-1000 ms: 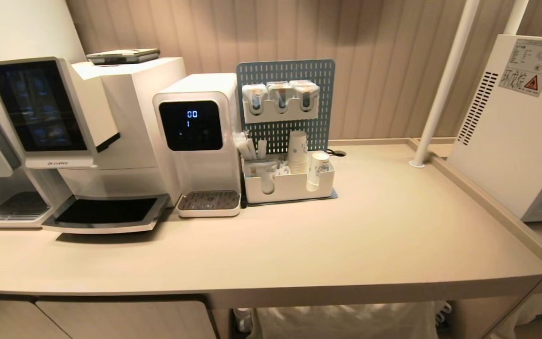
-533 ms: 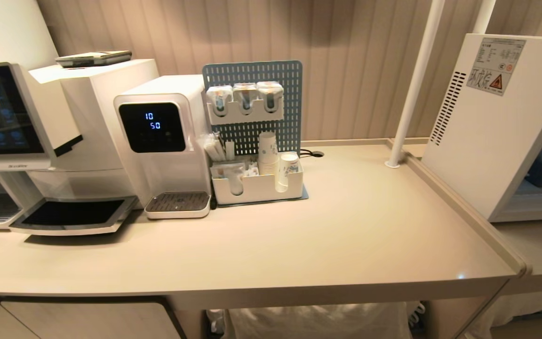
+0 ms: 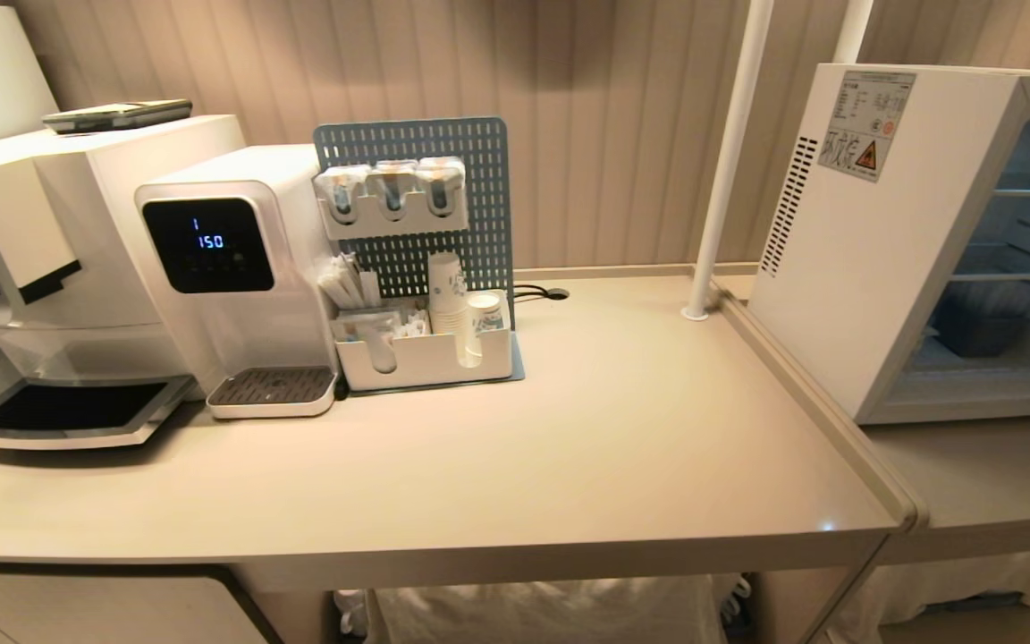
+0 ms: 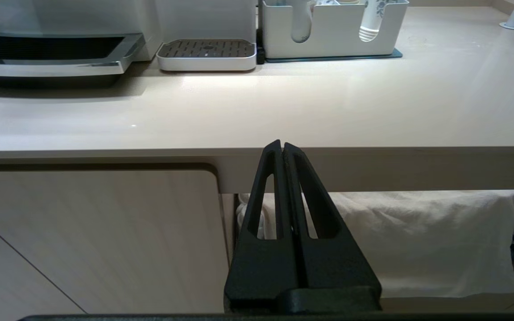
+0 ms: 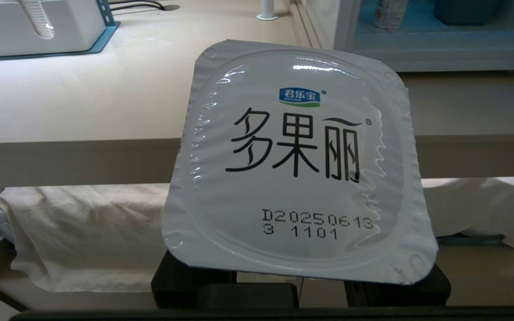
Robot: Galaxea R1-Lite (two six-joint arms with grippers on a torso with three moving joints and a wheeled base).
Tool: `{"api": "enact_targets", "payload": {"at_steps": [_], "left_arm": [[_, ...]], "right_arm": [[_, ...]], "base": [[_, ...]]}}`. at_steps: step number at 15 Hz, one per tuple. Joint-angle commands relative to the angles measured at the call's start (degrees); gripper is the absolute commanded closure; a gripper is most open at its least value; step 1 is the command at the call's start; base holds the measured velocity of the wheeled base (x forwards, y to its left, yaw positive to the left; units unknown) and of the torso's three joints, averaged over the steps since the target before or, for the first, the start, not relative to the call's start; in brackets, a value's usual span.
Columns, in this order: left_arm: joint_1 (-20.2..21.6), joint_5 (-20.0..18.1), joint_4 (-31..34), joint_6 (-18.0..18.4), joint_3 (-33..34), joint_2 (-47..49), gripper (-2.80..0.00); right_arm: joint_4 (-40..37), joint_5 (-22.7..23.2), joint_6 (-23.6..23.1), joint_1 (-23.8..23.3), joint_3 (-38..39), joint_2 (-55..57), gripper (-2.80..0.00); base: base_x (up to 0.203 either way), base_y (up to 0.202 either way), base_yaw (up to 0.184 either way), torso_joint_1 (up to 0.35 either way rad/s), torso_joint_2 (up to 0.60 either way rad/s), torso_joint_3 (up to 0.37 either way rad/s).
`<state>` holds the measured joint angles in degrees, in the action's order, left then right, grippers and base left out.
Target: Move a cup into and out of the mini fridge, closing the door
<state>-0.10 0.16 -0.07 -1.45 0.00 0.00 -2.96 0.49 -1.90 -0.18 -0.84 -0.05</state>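
Observation:
The cup (image 5: 297, 156), a squat tub whose squarish white foil lid bears black characters and a date code, fills the right wrist view. My right gripper (image 5: 299, 209) is shut on it, its fingers hidden behind the lid, in front of the counter's edge. The mini fridge (image 3: 873, 268), white with side vents and a warning sticker, stands on a surface level with the counter at the right. Its front is open, showing wire shelves. The fridge's floor (image 5: 417, 49) appears beyond the cup. The door is out of view. My left gripper (image 4: 282, 145) is shut and empty below the counter edge.
The beige counter (image 3: 622, 447) has a raised lip on its right side. On it stand a coffee machine (image 3: 59, 224), a water dispenser (image 3: 229, 277) and a pegboard organiser with paper cups (image 3: 426, 331). A white pole (image 3: 721, 179) rises beside the fridge. A dark blue container (image 3: 980, 326) sits inside it.
The whole head view has slid left as the camera turned right, bringing the fridge's open inside into view. Nothing on the counter has moved.

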Motion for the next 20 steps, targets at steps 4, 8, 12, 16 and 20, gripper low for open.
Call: {"api": "enact_targets", "payload": {"at_steps": [4,8,12,16,20], "left_arm": [[0.0,0.0,0.0,0.0,0.1,0.0,0.00],[0.0,0.0,0.0,0.0,0.1,0.1,0.00],[0.0,0.0,0.0,0.0,0.1,0.1,0.00],[0.0,0.0,0.0,0.0,0.1,0.1,0.00],[0.0,0.0,0.0,0.0,0.1,0.1,0.00]], "right_arm": [[-0.1,0.0,0.0,0.0,0.0,0.2,0.00],[-0.1,0.0,0.0,0.0,0.0,0.1,0.00],[-0.1,0.0,0.0,0.0,0.0,0.1,0.00],[-0.1,0.0,0.0,0.0,0.0,0.1,0.00],[-0.1,0.0,0.1,0.0,0.0,0.1,0.00]], "base": [[0.000,-0.194,-0.001,0.003,0.00,0.003],[0.000,-0.195,-0.004,0.004,0.00,-0.001],[0.000,-0.196,-0.001,0.003,0.00,0.001],[0.000,-0.194,0.001,0.005,0.00,0.003],[0.000,-0.195,0.000,0.001,0.00,0.001]]}}
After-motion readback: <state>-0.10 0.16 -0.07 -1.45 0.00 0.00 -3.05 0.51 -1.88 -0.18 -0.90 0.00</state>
